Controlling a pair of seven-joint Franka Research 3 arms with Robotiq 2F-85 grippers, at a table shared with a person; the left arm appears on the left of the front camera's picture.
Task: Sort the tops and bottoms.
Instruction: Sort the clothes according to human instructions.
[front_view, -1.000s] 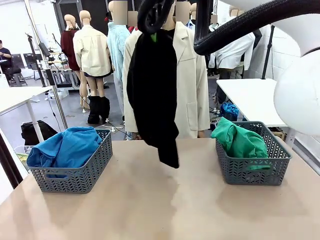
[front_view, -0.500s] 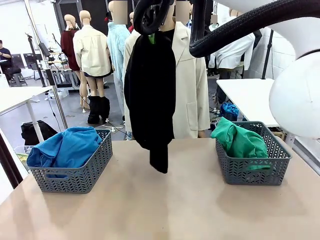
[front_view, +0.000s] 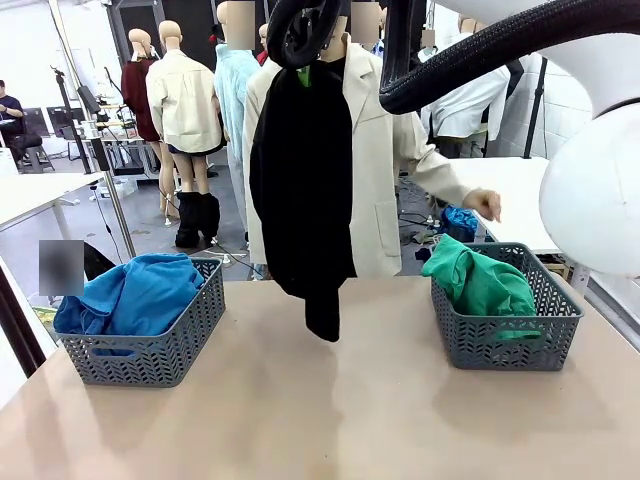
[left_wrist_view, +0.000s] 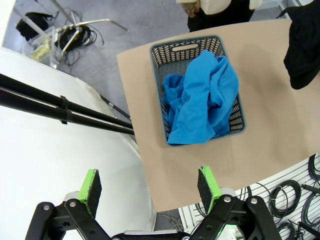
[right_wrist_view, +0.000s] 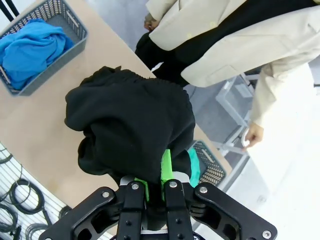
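Observation:
A black garment (front_view: 303, 190), one of the bottoms, hangs over the middle of the table from my right gripper (front_view: 303, 70), which is shut on its top. In the right wrist view the same black cloth (right_wrist_view: 130, 125) bunches over the shut right gripper (right_wrist_view: 156, 182). The green bottoms (front_view: 480, 285) lie in the right grey basket (front_view: 505, 345). The blue tops (front_view: 130, 295) fill the left grey basket (front_view: 150, 360). High above that basket and its blue tops (left_wrist_view: 200, 100), my left gripper (left_wrist_view: 148, 185) is open and holds nothing.
A person in a beige jacket (front_view: 385, 170) stands at the far edge behind the hanging garment, with one hand (front_view: 487, 205) stretched out above the right basket. Bare tan tabletop (front_view: 320, 420) lies between the baskets. A white table (front_view: 500, 195) stands behind on the right.
The person's arm has swung out to the right, so the hand now shows above the right basket. The hanging black garment shifted slightly left and its lower end swayed.

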